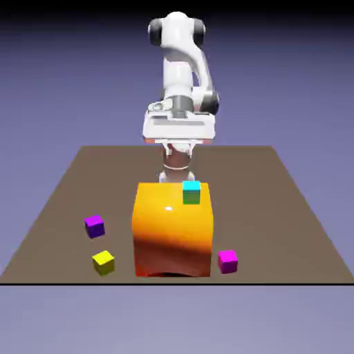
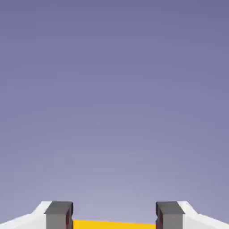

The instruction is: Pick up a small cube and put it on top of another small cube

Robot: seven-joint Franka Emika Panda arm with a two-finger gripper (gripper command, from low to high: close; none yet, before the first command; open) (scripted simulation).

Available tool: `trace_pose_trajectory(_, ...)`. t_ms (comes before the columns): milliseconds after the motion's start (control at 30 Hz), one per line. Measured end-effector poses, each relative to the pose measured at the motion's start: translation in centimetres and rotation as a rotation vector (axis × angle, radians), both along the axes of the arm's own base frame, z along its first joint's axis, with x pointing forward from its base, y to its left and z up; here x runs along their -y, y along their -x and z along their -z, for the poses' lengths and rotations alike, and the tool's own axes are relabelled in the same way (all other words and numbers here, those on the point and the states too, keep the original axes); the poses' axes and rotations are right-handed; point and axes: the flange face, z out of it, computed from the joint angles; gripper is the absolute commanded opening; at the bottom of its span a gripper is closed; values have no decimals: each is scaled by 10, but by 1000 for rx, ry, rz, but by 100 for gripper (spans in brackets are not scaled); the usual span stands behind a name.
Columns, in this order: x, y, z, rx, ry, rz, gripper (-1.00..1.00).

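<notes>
A white robot arm [image 1: 181, 76] stands on a brown counter [image 1: 290, 207], well in from its far edge, against a plain blue-violet backdrop; its upper part is folded back on itself, with the hand held level behind a big orange block [image 1: 172, 228] that sits in the middle of the counter; the pincer [image 2: 114, 217] shows only in the hand view, where its two grey fingertips [image 2: 58, 214] stand well apart at the bottom edge with nothing between them, so it is released and grasping nothing; that view looks out over a thin strip of the orange block's top and is otherwise filled by the backdrop; the tiny yellow cube [image 1: 103, 262] lies on the counter near the front edge, toward the exterior view's left of the orange block and apart from it; the tiny cube with a cyan top and green side [image 1: 191, 192] rests on top of the orange block, near its far edge and slightly toward the exterior view's right; a purple cube [image 1: 95, 225] lies on the counter behind the yellow one, farther toward the exterior view's left; a magenta cube [image 1: 227, 261] lies on the counter just beside the orange block's front corner on the exterior view's right; all four small cubes look about the same size and sit flat; the yellow cube touches no other object
</notes>
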Motion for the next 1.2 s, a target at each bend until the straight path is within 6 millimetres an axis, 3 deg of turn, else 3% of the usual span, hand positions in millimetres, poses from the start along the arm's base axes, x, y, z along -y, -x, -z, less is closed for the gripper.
trace_pose_trajectory(300, 42, -85, 41, -344, 7, 38, 0)
trace_pose_trajectory(633, 102, -155, 117, -728, -1, 76, 0)
trace_pose_trajectory(833, 179, -153, 195, -944, -218, 364, 0)
trace_pose_trajectory(1100, 278, -121, 286, -1148, -517, 806, 0)
trace_pose_trajectory(1133, 277, -130, 274, -1114, -514, 783, 0)
trace_pose_trajectory(1167, 277, -130, 274, -1114, -514, 783, 0)
trace_pose_trajectory(1200, 272, -126, 296, -1114, -515, 782, 0)
